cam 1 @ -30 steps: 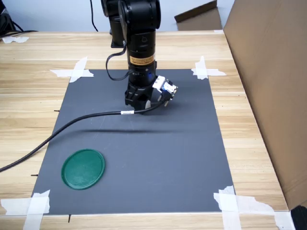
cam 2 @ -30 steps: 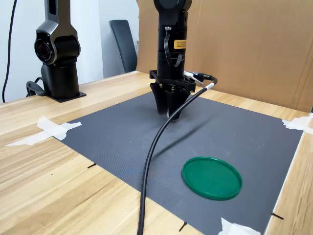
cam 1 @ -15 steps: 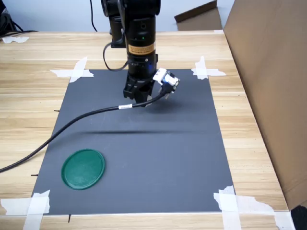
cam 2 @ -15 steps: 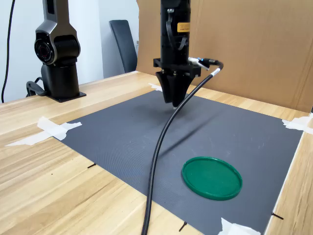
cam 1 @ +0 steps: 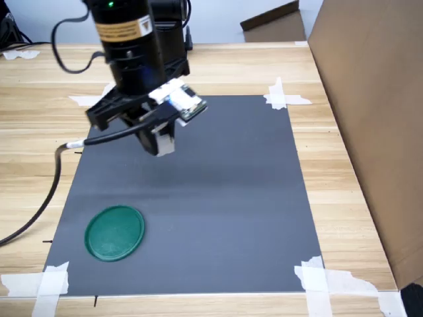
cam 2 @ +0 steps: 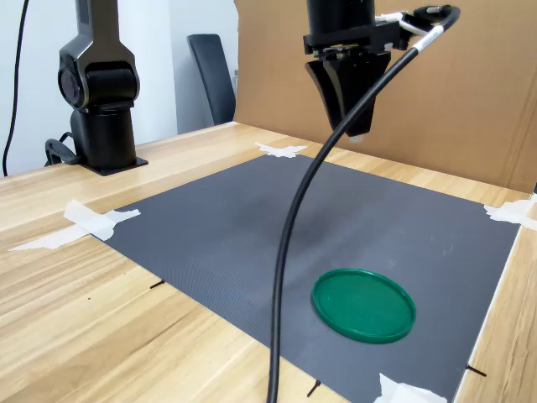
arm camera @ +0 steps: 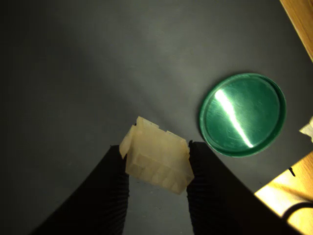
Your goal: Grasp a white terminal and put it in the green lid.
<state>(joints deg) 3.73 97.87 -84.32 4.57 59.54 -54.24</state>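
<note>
Terminal [arm camera: 157, 160] pinched between the gripper's [arm camera: 157, 169] 2 fingers, carried high over the mat [cam 1: 218, 191].
First exterior view: lid [cam 1: 115, 232] lies below-left of the gripper. Wrist view: lid sits beside the terminal, apart. Second exterior view: lid lies well below it.

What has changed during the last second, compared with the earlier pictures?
The gripper has risen from the grey mat and travelled toward the first exterior view's left, nearer the green lid. The wrist view shows the white terminal held between the fingers, well above the mat. The lid, the mat and the tape pieces stayed where they were.
</note>
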